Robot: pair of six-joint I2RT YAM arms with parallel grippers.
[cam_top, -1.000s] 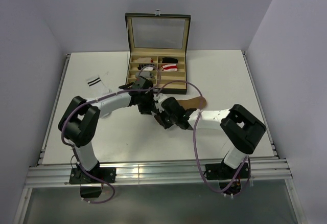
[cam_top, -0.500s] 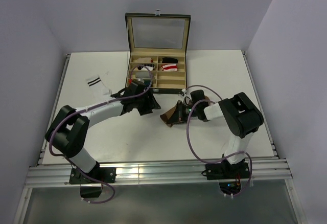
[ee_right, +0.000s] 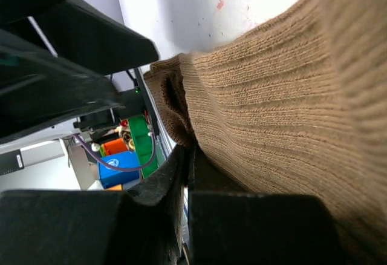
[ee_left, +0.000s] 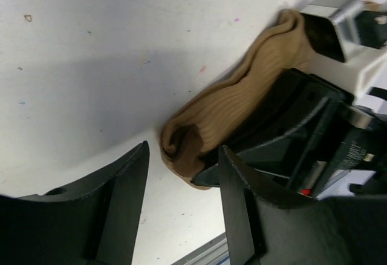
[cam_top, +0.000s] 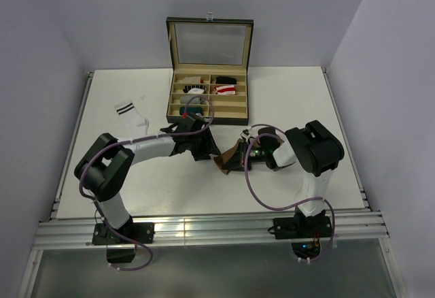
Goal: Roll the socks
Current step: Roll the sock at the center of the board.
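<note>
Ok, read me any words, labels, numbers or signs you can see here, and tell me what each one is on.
No text can be read in any view.
The tan sock, the white striped sock and the compartment box show no lettering at this size.

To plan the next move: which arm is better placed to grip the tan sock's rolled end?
Probably left. The left tool is open, the rolled end of the tan sock between its fingertips; the right tool is shut on the sock.
</note>
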